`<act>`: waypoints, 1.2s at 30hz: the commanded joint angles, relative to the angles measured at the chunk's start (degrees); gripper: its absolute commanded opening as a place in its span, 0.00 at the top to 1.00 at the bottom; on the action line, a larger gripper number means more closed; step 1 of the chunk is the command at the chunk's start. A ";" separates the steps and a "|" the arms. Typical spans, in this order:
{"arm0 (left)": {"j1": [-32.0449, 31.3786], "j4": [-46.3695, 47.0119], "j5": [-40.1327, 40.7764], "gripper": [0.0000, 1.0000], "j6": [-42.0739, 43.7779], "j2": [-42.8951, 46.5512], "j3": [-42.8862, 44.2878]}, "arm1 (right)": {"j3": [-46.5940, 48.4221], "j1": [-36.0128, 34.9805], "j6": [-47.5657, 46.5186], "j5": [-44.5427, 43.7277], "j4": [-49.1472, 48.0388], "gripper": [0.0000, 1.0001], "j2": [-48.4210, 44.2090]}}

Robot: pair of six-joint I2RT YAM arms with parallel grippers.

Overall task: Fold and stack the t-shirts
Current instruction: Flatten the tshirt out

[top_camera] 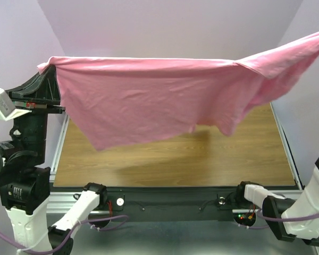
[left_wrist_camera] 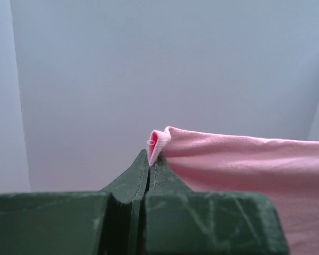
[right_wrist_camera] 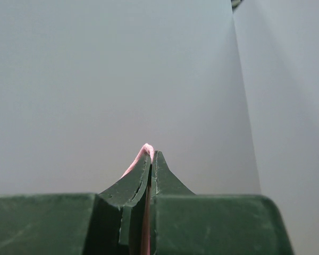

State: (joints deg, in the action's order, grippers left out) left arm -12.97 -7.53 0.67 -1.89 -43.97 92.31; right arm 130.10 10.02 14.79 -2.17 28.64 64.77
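Overhead view from behind, facing forward, wrist views close along own fingers [left_wrist_camera: 127,180] (all share pink t-shirt [top_camera: 149,106])

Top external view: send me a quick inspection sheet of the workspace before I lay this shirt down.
Surface: wood-grain table, with the shirt's shadow across it.
Job's things: pink t-shirt stretched in the air between both arms, lower edge hanging above the table; no second shirt seen.
Clutter: nothing seen.
End effectors: left end effector shut on a shirt corner; right end effector shut on pink fabric, outside the top view.
Cables: purple cables loop by the arm bases.
Surroundings: plain lilac walls.
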 commanded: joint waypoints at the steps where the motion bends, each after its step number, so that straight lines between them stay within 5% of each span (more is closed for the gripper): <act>1: -0.83 1.55 0.65 1.00 2.93 -1.91 0.15 | 2.34 0.35 -2.39 -2.05 -3.77 0.99 2.28; 9: -0.83 2.77 2.41 1.00 2.07 -13.41 -1.95 | 0.43 0.35 -4.23 3.65 -4.03 0.99 12.56; 22: 1.10 16.58 8.21 1.00 -3.21 -41.18 -21.73 | -25.15 -0.09 -6.43 12.02 -11.24 0.99 35.58; 30: 2.69 15.71 5.84 1.00 -2.07 -63.49 -9.62 | -21.13 -1.23 -10.12 13.69 -11.94 0.99 53.15; 36: 2.86 13.33 4.87 1.00 -1.01 -71.34 -2.05 | -17.70 -1.50 -8.99 14.74 -12.30 0.99 59.50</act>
State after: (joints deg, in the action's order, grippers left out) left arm -10.39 4.23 5.54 -4.21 -115.09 86.15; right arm 108.03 8.64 6.37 11.29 21.26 123.00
